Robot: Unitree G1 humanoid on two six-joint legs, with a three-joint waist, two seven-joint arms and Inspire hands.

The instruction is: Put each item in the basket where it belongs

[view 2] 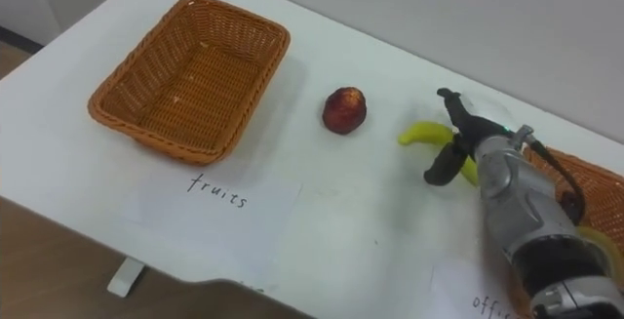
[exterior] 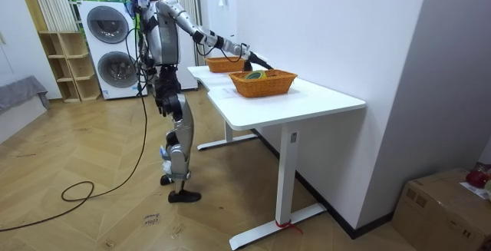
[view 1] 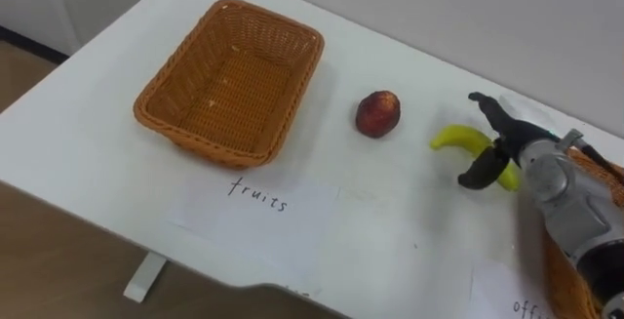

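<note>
Here the right hand (view 1: 525, 155) is spread open around the banana (view 1: 456, 139) at the right of the white table (view 1: 390, 226), fingers beyond it, thumb nearer, not closed. A red fruit (view 1: 377, 113) lies left of the banana, and the fruit basket (view 1: 230, 80) further left.

The two eye views sit on the robot's head and look steeply down, from near, at the white worktop (view 1: 88, 124), facing the wall (view 1: 468, 7) behind it. Both show the same stretch, from the basket (view 1: 231, 80) at the left to the right robot hand (view 1: 492, 148). In the right eye view everything lies a little further left. The room view stands well apart, past the worktop's end, and looks along it toward the robot and the washing machines (exterior: 107, 51). It shares the worktop, this basket and a second basket (exterior: 263, 82).
</note>
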